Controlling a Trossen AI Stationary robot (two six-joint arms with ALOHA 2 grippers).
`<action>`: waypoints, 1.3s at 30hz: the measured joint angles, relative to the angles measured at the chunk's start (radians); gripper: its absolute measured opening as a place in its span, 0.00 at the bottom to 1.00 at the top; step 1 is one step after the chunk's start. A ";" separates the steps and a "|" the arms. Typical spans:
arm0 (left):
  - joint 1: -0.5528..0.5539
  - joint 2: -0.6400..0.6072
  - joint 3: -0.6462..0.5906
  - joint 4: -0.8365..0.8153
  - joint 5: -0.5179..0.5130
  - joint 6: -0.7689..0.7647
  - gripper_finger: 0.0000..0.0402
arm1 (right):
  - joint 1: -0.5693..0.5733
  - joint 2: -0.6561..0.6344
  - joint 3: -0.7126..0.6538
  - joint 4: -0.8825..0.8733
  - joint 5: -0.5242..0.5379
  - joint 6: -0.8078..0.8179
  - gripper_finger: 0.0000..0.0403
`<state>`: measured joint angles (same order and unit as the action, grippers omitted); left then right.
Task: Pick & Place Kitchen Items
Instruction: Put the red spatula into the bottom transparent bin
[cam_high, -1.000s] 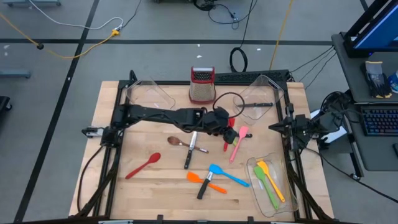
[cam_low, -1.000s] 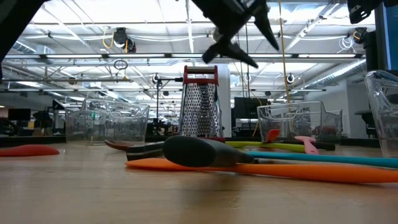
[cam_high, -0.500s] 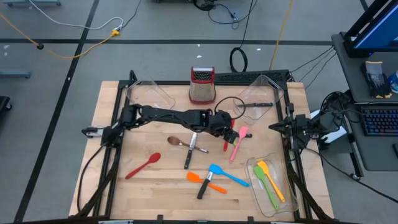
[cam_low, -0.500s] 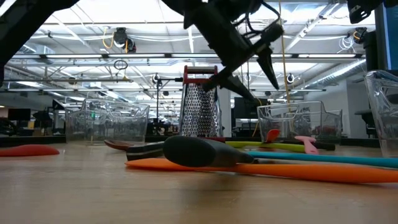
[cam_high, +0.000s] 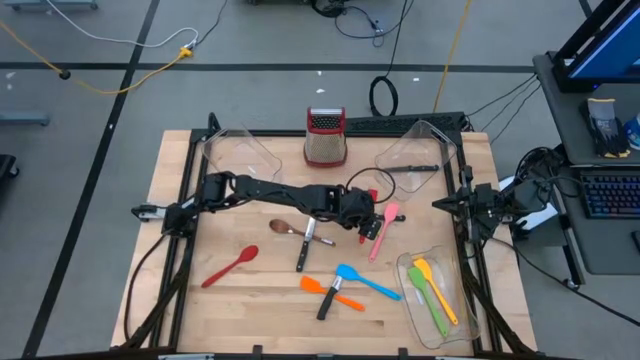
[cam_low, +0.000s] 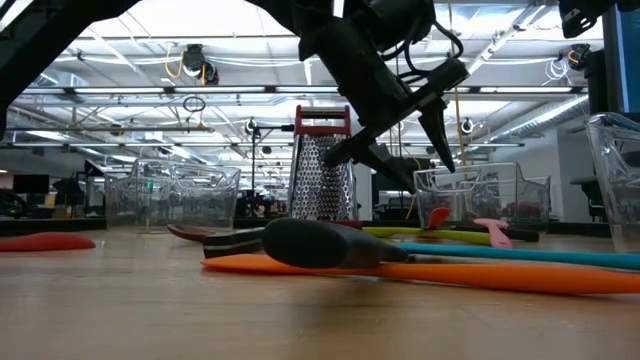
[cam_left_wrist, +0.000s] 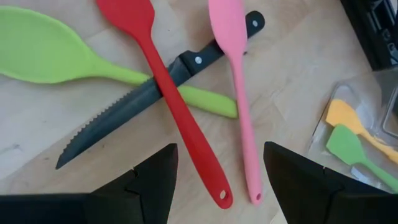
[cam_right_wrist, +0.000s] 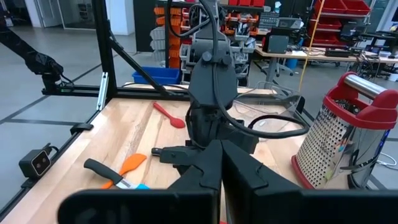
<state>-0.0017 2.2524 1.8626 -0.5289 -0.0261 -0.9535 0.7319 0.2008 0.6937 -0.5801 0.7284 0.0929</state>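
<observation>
Overhead first: I have the left gripper (cam_high: 371, 222) reached out past the tabletop's middle, toward the right half, hanging over a small cluster of utensils. The red spatula (cam_high: 363, 232) and pink spatula (cam_high: 383, 229) lie side by side just beneath and beside it, their long axes running roughly from the far edge toward the near edge, slightly slanted. The left arm is clearly the nearer one; the right gripper (cam_high: 447, 205) waits at the tabletop's right edge, well apart.

Low view: the left gripper (cam_low: 420, 130) hangs above the table surface with its two fingers spread, nothing between them, not yet down among the utensils. The steel grater (cam_low: 321, 165) stands behind it.

Left wrist view: the fingers (cam_left_wrist: 146, 186) stand wide and released, and the handle ends of the red spatula (cam_left_wrist: 174, 106) and pink spatula (cam_left_wrist: 236, 87) point into the gap between them. The red one crosses over a black-handled serrated knife (cam_left_wrist: 140, 102), which in turn lies over a green spoon (cam_left_wrist: 56, 53). The pink one is slender, glossy, soft-looking, with its handle lying free on the wood. I judge the pink handle the cleaner pick, straight down.

Right wrist view: the right gripper (cam_right_wrist: 221, 168) is clenched, fingers pressed together, holding nothing, looking across at the left arm.
</observation>
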 joint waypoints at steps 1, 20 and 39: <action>0.000 0.000 0.000 0.000 0.001 -0.008 0.61 | 0.000 0.000 0.000 -0.001 0.000 0.000 0.00; -0.008 0.018 0.000 0.007 0.029 -0.038 0.61 | 0.000 0.000 0.000 0.000 0.000 0.004 0.00; 0.002 0.078 0.000 0.045 0.051 -0.058 0.61 | 0.000 0.000 0.000 -0.001 0.002 0.027 0.00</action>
<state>0.0004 2.3309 1.8626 -0.4843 0.0254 -1.0119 0.7319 0.2012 0.6933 -0.5812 0.7300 0.1194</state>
